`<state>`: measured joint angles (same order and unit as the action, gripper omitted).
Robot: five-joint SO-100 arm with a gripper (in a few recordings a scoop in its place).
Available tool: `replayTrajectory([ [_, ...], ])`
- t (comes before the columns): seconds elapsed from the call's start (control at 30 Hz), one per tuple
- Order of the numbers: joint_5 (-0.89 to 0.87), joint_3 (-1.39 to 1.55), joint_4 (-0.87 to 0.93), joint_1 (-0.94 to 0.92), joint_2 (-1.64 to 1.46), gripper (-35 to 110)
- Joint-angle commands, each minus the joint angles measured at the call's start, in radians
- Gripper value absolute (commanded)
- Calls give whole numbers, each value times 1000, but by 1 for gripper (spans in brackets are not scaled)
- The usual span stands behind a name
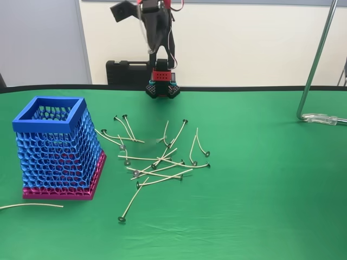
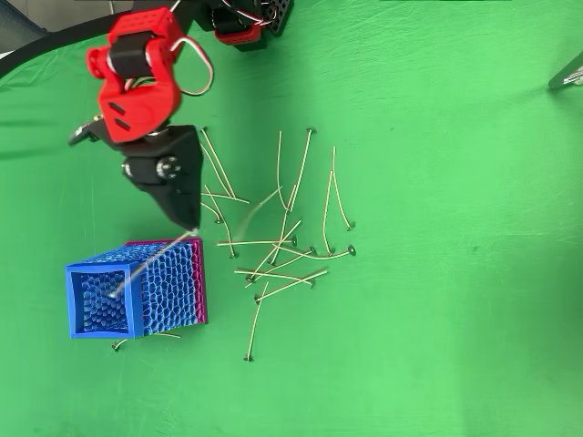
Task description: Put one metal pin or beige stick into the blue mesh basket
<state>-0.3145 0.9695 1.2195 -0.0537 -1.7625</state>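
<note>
Evidently the gripper (image 2: 189, 228) pinched one beige stick (image 2: 150, 264), a light, springy thing gripped at its end, slanting over the blue mesh basket (image 2: 82, 269) at left.

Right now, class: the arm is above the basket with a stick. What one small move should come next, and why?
Probably open the hand and let go. In the overhead view the stick slants from the fingertips across the basket rim, its lower end already inside the opening, so it should drop in.
</note>
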Motion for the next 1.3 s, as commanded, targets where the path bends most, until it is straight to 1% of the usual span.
replayTrajectory([
  [0.0, -25, 0, -12, 2, -18, 1],
  [0.2, 17, -86, -37, -54, -6, 1],
  [0.47, 120, -221, -31, -206, 83, 1],
  [0.9, 301, -365, 5, -423, 319, 1],
  [1.07, 360, -423, 11, -462, 417, 1],
  [1.27, 422, -561, 11, -474, 532, 1],
])
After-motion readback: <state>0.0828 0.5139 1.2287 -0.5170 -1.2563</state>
